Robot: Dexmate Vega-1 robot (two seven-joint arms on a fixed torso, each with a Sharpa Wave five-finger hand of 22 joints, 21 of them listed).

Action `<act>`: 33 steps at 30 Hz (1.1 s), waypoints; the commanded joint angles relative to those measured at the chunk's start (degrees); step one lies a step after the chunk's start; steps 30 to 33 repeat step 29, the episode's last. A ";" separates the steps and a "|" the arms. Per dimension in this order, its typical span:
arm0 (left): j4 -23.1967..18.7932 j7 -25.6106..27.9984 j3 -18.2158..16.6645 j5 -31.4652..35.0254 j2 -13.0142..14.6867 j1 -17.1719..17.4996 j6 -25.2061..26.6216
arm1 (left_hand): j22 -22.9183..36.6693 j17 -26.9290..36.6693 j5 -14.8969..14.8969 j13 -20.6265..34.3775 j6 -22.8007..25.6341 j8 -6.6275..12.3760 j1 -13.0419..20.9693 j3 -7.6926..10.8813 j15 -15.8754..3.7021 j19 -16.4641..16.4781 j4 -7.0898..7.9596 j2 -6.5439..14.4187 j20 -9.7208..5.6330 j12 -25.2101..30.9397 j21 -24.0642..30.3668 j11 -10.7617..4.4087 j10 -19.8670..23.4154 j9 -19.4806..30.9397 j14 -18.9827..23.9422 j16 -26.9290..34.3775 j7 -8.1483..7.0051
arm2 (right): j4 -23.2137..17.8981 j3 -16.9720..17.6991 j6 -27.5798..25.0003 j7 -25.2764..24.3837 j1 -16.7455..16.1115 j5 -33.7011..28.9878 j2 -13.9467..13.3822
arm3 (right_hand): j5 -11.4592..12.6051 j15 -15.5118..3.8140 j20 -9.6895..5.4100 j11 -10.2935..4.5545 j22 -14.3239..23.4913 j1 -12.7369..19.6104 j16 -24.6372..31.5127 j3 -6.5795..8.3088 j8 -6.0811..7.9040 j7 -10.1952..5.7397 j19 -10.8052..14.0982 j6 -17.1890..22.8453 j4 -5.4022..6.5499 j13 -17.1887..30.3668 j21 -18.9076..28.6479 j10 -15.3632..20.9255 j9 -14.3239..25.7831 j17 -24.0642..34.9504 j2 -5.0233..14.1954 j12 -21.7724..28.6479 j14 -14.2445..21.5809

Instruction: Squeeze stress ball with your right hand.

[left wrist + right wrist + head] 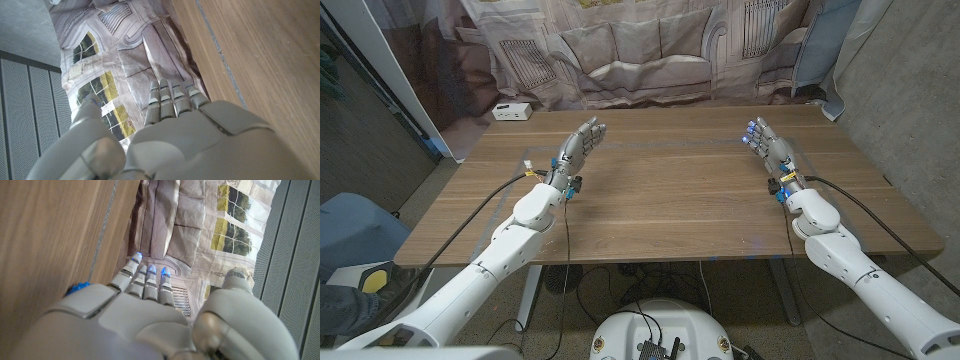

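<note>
1. Your right hand (pixel 766 146) is released. Its fingers reach straight out toward the far side of the table, with the thumb held apart, and there is nothing in its grasp.
2. In the right wrist view its fingertips (pixel 150 270) glow blue, and the hand stands on its edge against the wooden table (pixel 670 195).
3. You cannot tell from these views where the stress ball is.
4. Your left hand (pixel 578 148) is well apart from the right, on the table's other side. It is also released, with its fingers stretched out and holding nothing.
5. A small white box (pixel 512 111) sits near the table's far left corner.
6. A cloth backdrop printed with a sofa (pixel 640 50) hangs behind the table.
</note>
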 commanded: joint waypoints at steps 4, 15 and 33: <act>0.41 0.38 1.09 0.53 -0.45 -0.38 1.17 | 0.26 0.14 -0.06 0.12 -0.57 -0.16 0.42 0.32 -0.01 -0.17 0.12 0.01 -0.11 -0.25 -0.07 0.31 -0.29 0.19 -0.44 -0.10 -0.13 | 3.45 -0.61 0.80 4.99 0.18 3.25 1.85 | 0.25 -0.04 -0.18 0.00 0.17 -0.79 0.07 -0.49 0.05 0.21 -0.41 -0.28 0.29 0.15 0.13 -0.31 0.12 0.19 -0.23 -0.01 -0.40; 2.14 -1.46 1.53 -0.28 -0.23 -1.39 1.80 | 0.27 0.14 -0.06 0.13 -1.17 -0.29 0.39 0.30 -0.06 -0.55 0.14 0.01 -0.10 -0.44 -0.18 0.26 -0.86 0.19 -0.96 -0.21 -0.13 | 3.55 -0.96 0.67 3.40 0.01 2.04 2.29 | 0.37 -0.12 -0.29 -0.06 0.16 -1.39 0.17 -0.76 0.07 0.55 -0.35 -0.43 0.47 0.14 0.32 -0.33 0.10 0.18 -0.37 0.12 -0.47; 5.28 -3.27 1.51 -1.09 -0.57 -2.62 0.69 | 0.27 0.12 -0.08 0.11 -0.70 -0.01 0.37 0.28 -0.85 -0.27 0.13 -0.04 -0.43 -0.22 -0.02 -0.59 -0.40 0.18 -0.73 -0.04 -0.45 | 3.03 -1.05 -0.68 1.35 0.32 1.46 2.60 | 0.52 0.18 -0.22 0.35 0.15 -2.05 0.36 -0.95 0.33 0.94 -0.30 0.04 0.72 0.14 0.51 -0.20 0.08 0.18 -0.24 0.30 -0.37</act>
